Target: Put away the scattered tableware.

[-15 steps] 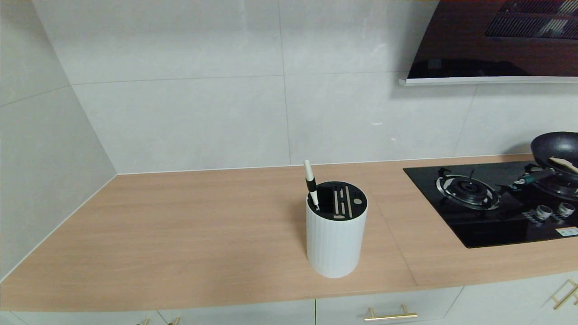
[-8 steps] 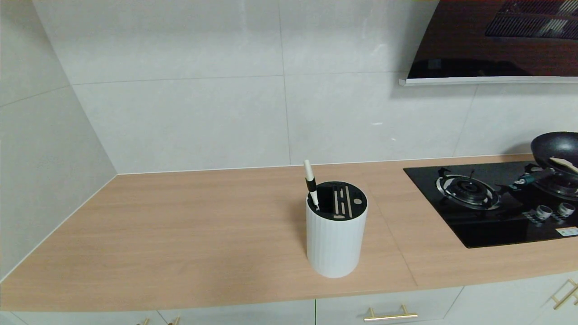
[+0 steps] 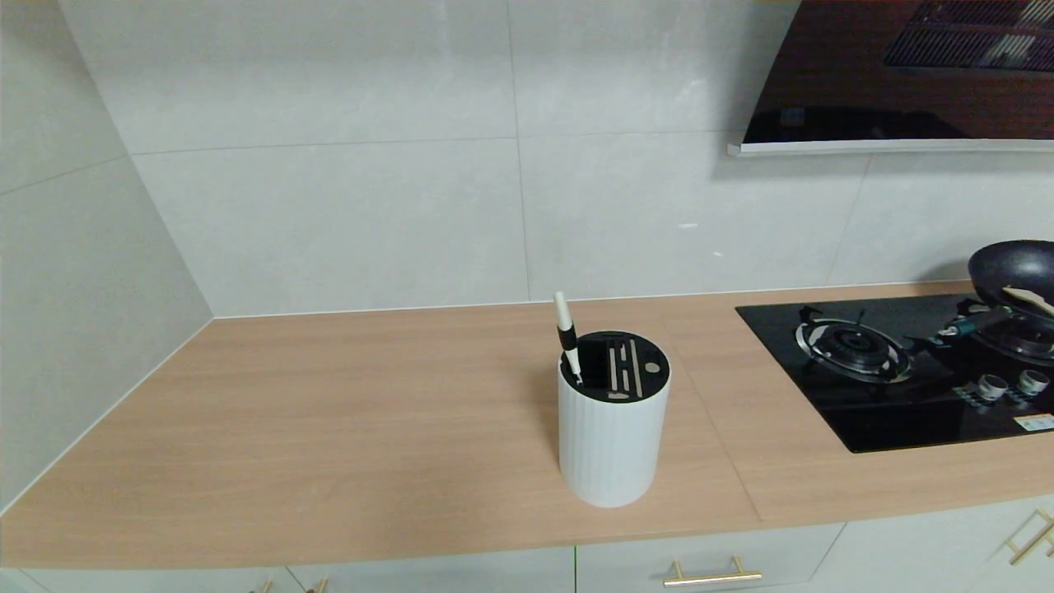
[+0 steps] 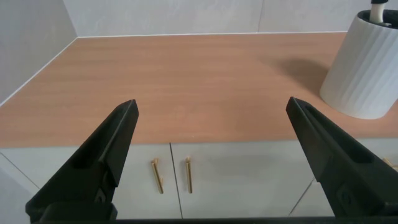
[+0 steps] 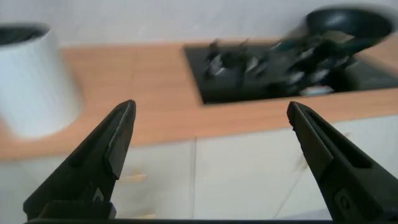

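Kitchen counter of pale wood (image 3: 329, 428) runs across my screen, with white cabinet fronts and brass handles (image 3: 712, 574) under its near edge. Nearest to me are the two claws. The left gripper (image 4: 210, 102) sits out in front of the counter edge, off to the left of the white holder (image 3: 613, 436). Its dark fingers are spread wide with nothing between them. The right gripper (image 5: 210, 104) sits in front of the counter edge too, to the right of the holder, and its fingers are just as wide apart and bare.

The holder is a ribbed white cylinder with a slotted black top. It stands upright on the counter, close to the front edge. One utensil (image 3: 565, 329) is stowed in it, in the wide slot at the left of the top. I see a cream handle with a black band, tilted a little to the left, and I cannot tell what kind of utensil it is.

To the right of the holder and a bit farther back, a black gas hob (image 3: 889, 371) is set into the counter. A dark pan (image 3: 1013, 272) rests on the burner farthest from the holder. Behind the holder rises a wall of pale grey tile (image 3: 346, 222), and a dark range hood (image 3: 906, 74) hangs above the hob.
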